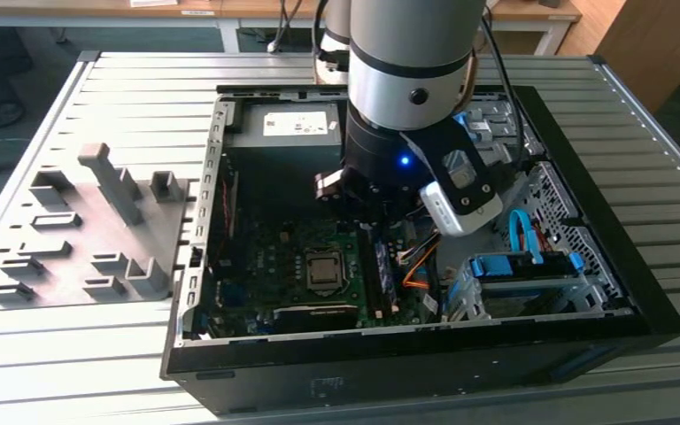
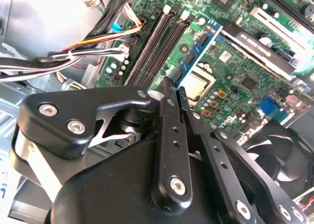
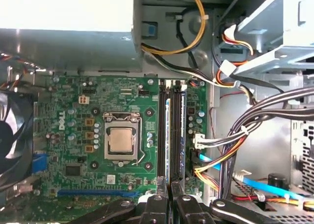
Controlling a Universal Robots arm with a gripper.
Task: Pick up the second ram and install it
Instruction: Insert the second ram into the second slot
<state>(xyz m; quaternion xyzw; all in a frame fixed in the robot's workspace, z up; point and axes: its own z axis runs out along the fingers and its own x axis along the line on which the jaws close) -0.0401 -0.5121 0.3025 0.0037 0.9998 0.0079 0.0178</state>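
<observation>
We log the gripper point(image 2: 175, 89) as clenched on the second ram point(image 2: 196, 51). Both black fingers point(image 2: 169, 94) pinch one end of the blue-green stick, and its black chips face the second wrist view.

Everything is placed off the CPU socket point(image 3: 120, 140):
- **Second ram:** in the first wrist view the second ram point(image 3: 168, 135) is seen edge-on as a thin pale strip. It runs along the bank of black memory slots point(image 3: 162, 135) just beside the socket, parallel to them. We cannot tell if it touches a slot.
- **Gripper:** the gripper point(image 3: 168, 199) sits at the stick's end, past the socket's corner.
- **Second wrist view:** the stick hangs between the CPU socket point(image 2: 198, 84) and the memory slots point(image 2: 157, 42).

In the exterior view the arm point(image 1: 417, 80) reaches down into the open PC case point(image 1: 606, 266). It is over the motherboard point(image 1: 281, 257), behind the CPU socket point(image 1: 322, 266).

- **Writing:** a white label point(image 1: 298, 122) lies on the power supply point(image 1: 281, 133), well beyond the socket, print too small to read. There is white lettering on the motherboard point(image 3: 61, 121) between the socket and the fan point(image 3: 12, 135); we leave it unread.
- **Cables:** a cable bundle point(image 3: 245, 130) lies on the far side of the slots from the socket.
- **Outside the case:** a grey fixture tray point(image 1: 81, 230) sits on the slatted table point(image 1: 68, 372), well away from the socket, on the exterior view's left.
</observation>
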